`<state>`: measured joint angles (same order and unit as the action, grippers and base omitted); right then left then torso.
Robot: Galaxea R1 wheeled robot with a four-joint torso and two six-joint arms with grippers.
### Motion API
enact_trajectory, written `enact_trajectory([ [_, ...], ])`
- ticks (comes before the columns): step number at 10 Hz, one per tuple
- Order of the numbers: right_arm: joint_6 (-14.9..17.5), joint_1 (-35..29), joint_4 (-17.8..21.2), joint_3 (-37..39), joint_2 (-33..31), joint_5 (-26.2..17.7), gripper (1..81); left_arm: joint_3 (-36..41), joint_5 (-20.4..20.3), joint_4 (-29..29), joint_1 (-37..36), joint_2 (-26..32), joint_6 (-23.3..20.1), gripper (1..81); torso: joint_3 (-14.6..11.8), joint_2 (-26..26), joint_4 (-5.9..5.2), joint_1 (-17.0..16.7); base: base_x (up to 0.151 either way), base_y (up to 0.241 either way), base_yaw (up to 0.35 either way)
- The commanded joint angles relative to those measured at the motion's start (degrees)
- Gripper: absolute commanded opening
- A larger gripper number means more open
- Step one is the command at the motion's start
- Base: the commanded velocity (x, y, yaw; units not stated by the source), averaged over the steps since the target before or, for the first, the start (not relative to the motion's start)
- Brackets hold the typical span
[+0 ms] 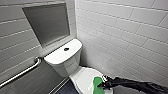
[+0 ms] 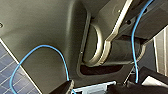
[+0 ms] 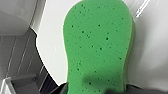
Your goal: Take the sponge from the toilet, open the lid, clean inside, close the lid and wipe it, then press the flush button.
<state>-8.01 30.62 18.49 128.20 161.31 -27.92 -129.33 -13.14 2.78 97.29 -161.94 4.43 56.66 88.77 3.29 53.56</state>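
Amid white wall tiles (image 1: 120, 32): reaching with the right gripper (image 1: 103, 84) for the sponge on the closed lid (image 1: 83, 75); risks slipping loose on glossy plastic.

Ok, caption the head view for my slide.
Right gripper reaches for the green sponge on the closed lid of the toilet, with the flush button on the tank behind.

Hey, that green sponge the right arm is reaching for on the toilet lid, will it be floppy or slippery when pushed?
Probably light and squashy: the sponge is pocked with open pores. Once held at one end by the right gripper, its free end may bend under pressure. On the glossy lid it likely slides easily.
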Motion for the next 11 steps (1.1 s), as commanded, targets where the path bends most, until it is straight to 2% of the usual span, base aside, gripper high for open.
enact_trajectory([
  [1,-0.34,-6.40,0.75,3.19,2.47,-2.14,81.1,0.48,4.44,0.21,1.63,0.03,-0.29,81.1,0.00,0.00,0.00,0.00,0.000,0.000,0.000],
  [3,-0.43,-6.75,1.02,7.76,6.25,-1.35,81.1,0.48,4.44,0.12,1.63,0.03,-0.29,81.1,0.00,0.00,0.00,0.00,0.000,0.000,0.000],
  [6,-0.34,-4.91,1.63,8.90,7.83,3.13,81.1,0.48,4.44,-0.05,1.72,0.12,-0.29,81.1,0.00,0.00,0.00,0.00,0.000,0.000,0.000],
  [9,-0.16,-3.33,0.67,11.01,8.62,3.13,81.1,0.48,4.44,-0.05,1.63,0.12,-0.29,81.1,0.00,0.00,0.00,0.00,0.000,0.000,0.000],
  [11,-0.16,-2.44,-1.78,15.83,10.37,2.78,81.1,0.48,4.44,-0.05,1.63,0.03,-0.29,81.1,0.00,0.00,0.00,0.00,0.000,0.000,0.000],
])
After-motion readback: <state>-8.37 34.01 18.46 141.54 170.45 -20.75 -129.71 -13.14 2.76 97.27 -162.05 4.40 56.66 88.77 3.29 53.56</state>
